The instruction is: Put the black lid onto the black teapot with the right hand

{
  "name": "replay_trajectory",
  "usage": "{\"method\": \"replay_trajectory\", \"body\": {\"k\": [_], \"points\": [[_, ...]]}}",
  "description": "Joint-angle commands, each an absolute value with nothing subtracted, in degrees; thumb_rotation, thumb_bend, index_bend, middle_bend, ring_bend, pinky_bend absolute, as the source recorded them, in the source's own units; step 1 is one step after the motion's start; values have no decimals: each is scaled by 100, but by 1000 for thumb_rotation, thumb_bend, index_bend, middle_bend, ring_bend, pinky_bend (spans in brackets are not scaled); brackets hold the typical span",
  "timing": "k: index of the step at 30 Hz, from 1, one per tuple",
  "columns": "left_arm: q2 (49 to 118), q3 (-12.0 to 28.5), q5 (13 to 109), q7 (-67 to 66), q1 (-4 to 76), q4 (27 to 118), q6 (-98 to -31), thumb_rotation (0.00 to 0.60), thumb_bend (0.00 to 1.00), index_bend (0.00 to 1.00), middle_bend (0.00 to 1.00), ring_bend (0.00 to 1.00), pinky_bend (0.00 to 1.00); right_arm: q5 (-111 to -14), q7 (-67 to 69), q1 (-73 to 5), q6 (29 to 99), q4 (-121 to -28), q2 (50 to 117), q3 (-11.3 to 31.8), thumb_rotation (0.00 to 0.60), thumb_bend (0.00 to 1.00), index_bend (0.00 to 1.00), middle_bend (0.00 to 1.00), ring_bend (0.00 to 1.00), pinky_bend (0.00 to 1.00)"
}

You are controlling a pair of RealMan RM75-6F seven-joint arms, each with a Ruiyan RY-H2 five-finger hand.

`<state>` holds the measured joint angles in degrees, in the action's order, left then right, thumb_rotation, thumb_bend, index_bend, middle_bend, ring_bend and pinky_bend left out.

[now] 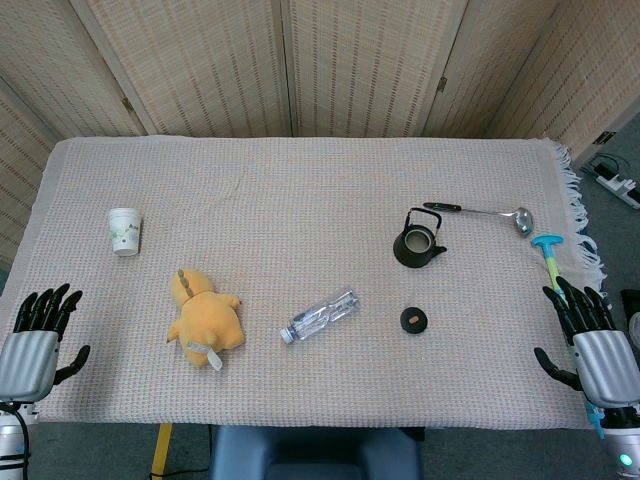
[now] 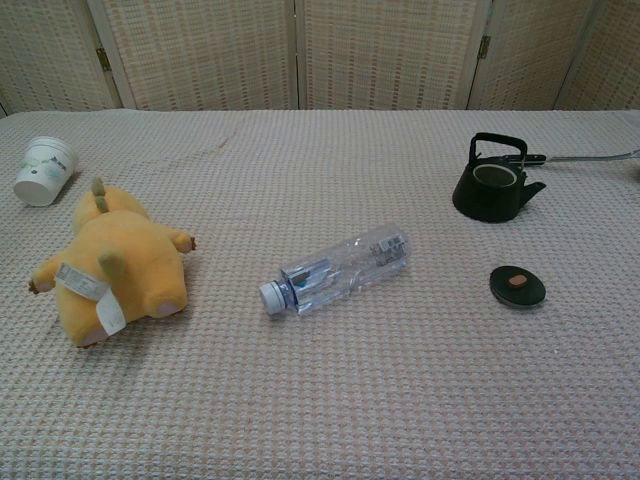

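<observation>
The black teapot (image 1: 417,243) (image 2: 492,185) stands upright on the right part of the table, its top uncovered and its handle raised. The round black lid (image 1: 414,320) (image 2: 517,286), with a brown knob, lies flat on the cloth in front of the teapot, apart from it. My right hand (image 1: 592,340) hovers above the table's right front corner, fingers spread, holding nothing, well right of the lid. My left hand (image 1: 35,335) hovers above the left front corner, fingers apart and empty. Neither hand shows in the chest view.
A metal ladle (image 1: 485,212) lies just behind the teapot. A blue-handled tool (image 1: 548,256) lies by the right edge. A clear plastic bottle (image 1: 320,316) lies on its side mid-table, a yellow plush toy (image 1: 204,320) to its left, a paper cup (image 1: 125,231) far left.
</observation>
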<state>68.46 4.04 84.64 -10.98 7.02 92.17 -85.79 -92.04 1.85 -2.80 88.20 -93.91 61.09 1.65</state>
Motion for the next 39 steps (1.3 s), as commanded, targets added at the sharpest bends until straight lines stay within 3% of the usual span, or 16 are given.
{"method": "replay_trajectory", "body": {"k": [1,11,14,18,20,23,25,31,39], "points": [[6885,418,8482,-1088,711,9171,-8597,600,292,76,0,0,0,-9190,162,-287,8800,-9406,6115,167,600,331,35,0,80,0],[6915,367,8491,-1019,691,9114,-8579,600,292,80,0,0,0,-9253,79,-364,8686,-9507,6093,145,600,332,35,0,109,2],[6920,359,8492,-1013,687,9106,-8576,600,292,81,0,0,0,-9268,17,-445,8580,-9543,6104,161,600,331,35,0,190,94],[6929,339,8510,-1005,683,9118,-8570,600,292,82,0,0,0,-9255,-288,-733,8184,-9632,6150,238,600,331,35,15,313,301],[6925,327,8530,-1008,675,9125,-8584,600,292,82,0,0,0,-9241,-432,-888,7964,-9674,6208,269,600,331,35,47,429,416],[6909,314,8537,-1001,657,9134,-8599,600,292,84,0,0,0,-9166,-677,-1128,7503,-9760,6241,255,600,331,35,92,691,586],[6898,307,8537,-990,646,9139,-8604,600,293,84,0,0,0,-9090,-837,-1295,7193,-9816,6275,255,600,332,36,113,763,630],[6899,283,8541,-943,616,9101,-8618,600,292,86,0,0,0,-8767,-1262,-1688,6470,-9911,6439,277,600,331,75,174,837,657],[6927,267,8522,-909,617,9050,-8565,600,292,89,0,0,0,-8273,-1599,-2100,5766,-9764,6763,314,600,331,215,280,929,775]]}}
